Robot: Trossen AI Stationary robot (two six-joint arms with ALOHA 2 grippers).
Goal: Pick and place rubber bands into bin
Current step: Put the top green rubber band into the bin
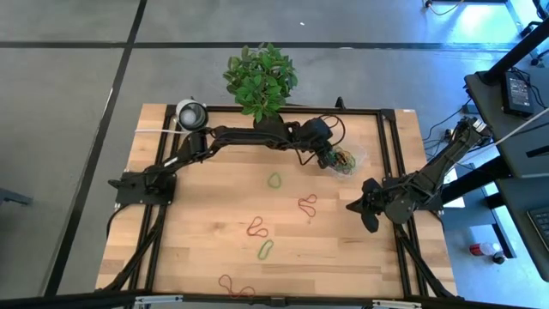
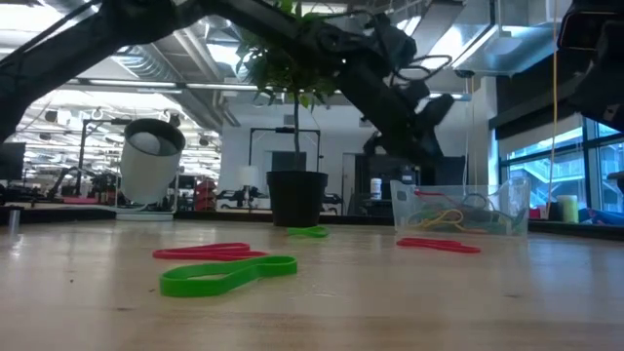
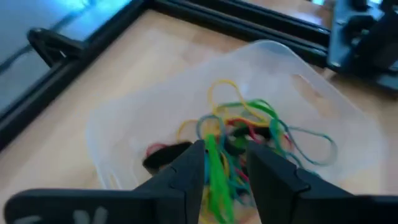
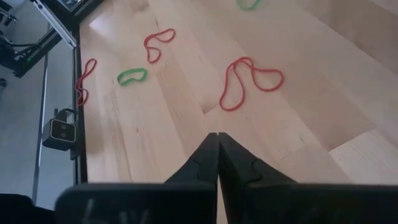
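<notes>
The clear bin (image 1: 350,160) (image 2: 458,210) (image 3: 124,124) stands on the far right part of the table and holds a tangle of yellow, green, red and grey rubber bands (image 3: 249,124). My left gripper (image 3: 227,165) (image 1: 330,159) hangs open just over the bin, with a green strand (image 3: 214,177) between its fingers. Loose bands lie flat on the wood: green (image 1: 274,180), red (image 1: 307,204) (image 4: 249,81), red (image 1: 256,227), green (image 1: 266,250) (image 2: 229,276), red (image 1: 233,287). My right gripper (image 4: 217,140) (image 1: 353,206) is shut and waits near the right edge, above the table. My left gripper's fingers (image 3: 186,168) stand open on either side of the green strand, pointing down into the bin from above. I cannot tell whether either finger touches the strand.
A black pot with a leafy plant (image 1: 262,81) (image 2: 296,198) stands at the far edge, beside the left arm. A round white-and-grey object (image 1: 191,113) (image 2: 149,161) sits at the far left corner. Black frame rails (image 1: 396,154) run along the table's sides.
</notes>
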